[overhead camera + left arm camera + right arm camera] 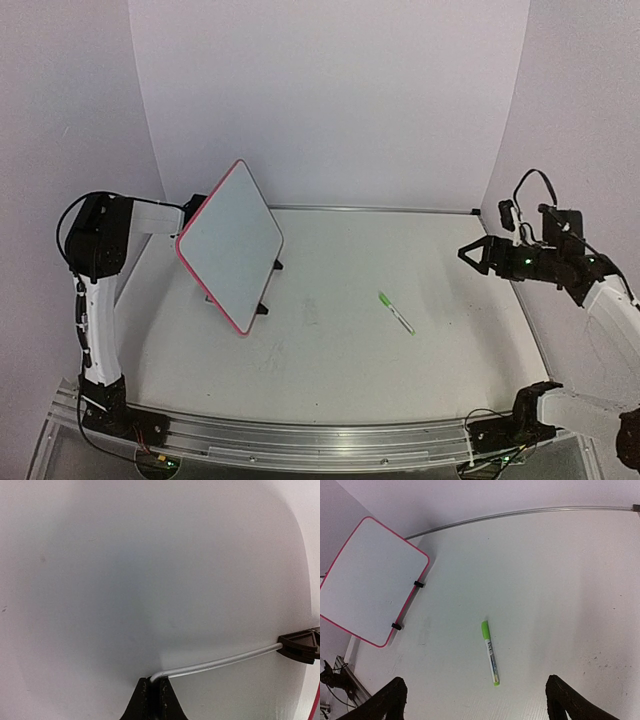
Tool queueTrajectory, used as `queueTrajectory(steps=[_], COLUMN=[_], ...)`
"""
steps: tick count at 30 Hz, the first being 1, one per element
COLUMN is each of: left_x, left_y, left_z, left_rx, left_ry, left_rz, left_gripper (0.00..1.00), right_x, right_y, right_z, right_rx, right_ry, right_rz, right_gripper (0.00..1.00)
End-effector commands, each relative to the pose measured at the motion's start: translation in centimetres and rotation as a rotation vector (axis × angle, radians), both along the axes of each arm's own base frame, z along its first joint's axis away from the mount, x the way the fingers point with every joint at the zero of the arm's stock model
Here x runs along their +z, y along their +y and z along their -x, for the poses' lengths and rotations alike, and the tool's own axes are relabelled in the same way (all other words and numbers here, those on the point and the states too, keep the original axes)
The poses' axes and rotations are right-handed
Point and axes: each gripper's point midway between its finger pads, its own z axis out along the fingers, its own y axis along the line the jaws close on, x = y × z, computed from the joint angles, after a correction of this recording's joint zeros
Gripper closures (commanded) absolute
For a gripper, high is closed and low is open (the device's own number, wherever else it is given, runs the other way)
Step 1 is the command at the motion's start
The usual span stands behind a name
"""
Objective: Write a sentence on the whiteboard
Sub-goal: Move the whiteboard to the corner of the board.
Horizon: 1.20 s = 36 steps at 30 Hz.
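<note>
The whiteboard [230, 243] has a pink-red frame and stands tilted at the left of the table; it also shows in the right wrist view [370, 582]. Its face is blank; no sentence shows on it. My left gripper [154, 682] is behind the board, shut on its wire stand [220, 662]; in the top view the board hides it. A green-capped marker [396, 312] lies on the table right of the middle, also in the right wrist view [490, 652]. My right gripper [475, 255] is open and empty, raised above the table to the marker's right.
Two black clip feet [419, 584] sit on the board's lower edge. White walls close the back and both sides of the table. A metal rail [300, 435] runs along the near edge between the arm bases.
</note>
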Motion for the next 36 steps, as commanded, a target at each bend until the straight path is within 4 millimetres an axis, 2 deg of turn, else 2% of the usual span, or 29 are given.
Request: queueTrajectory(steps=[1, 8, 14, 16, 20, 24, 28, 30, 32, 36], left_x=[1.3, 1.8, 2.6, 3.4, 5.9, 7.5, 9.6, 11.3, 12.9, 15.4], left_y=[-6.7, -11.6, -12.6, -12.8, -13.1, -12.1, -10.3, -9.2, -7.8, -3.1], left_z=[3.7, 5.8, 6.1, 5.9, 5.3, 4.4, 3.9, 3.7, 3.7, 3.8], left_rx=[-0.262, -0.405, -0.409, -0.394, -0.346, -0.267, -0.179, -0.141, -0.089, 0.079], left_ry=[0.033, 0.052, 0.057, 0.054, 0.014, -0.03, -0.067, -0.103, -0.132, -0.164], left_rz=[0.103, 0.197, 0.263, 0.283, 0.326, 0.308, 0.3, 0.303, 0.307, 0.329], left_gripper=[1.0, 1.0, 0.99, 0.96, 0.79, 0.61, 0.5, 0.46, 0.42, 0.32], right_x=[0.0, -1.7, -4.1, -4.5, -5.4, -6.6, -8.4, -9.5, -10.2, -12.3], right_y=[4.0, 10.1, 15.9, 17.7, 22.2, 26.8, 30.6, 32.0, 33.2, 35.2], right_z=[0.1, 0.7, 2.6, 3.3, 5.0, 6.9, 8.0, 8.0, 7.9, 7.5], right_rx=[0.123, 0.255, 0.38, 0.411, 0.504, 0.606, 0.674, 0.705, 0.727, 0.773], right_ry=[-0.035, -0.069, -0.107, -0.129, -0.164, -0.176, -0.19, -0.182, -0.186, -0.187], right_rz=[0.064, 0.112, 0.206, 0.241, 0.302, 0.268, 0.257, 0.242, 0.224, 0.24], right_gripper=[0.09, 0.11, 0.11, 0.12, 0.15, 0.2, 0.25, 0.27, 0.28, 0.32])
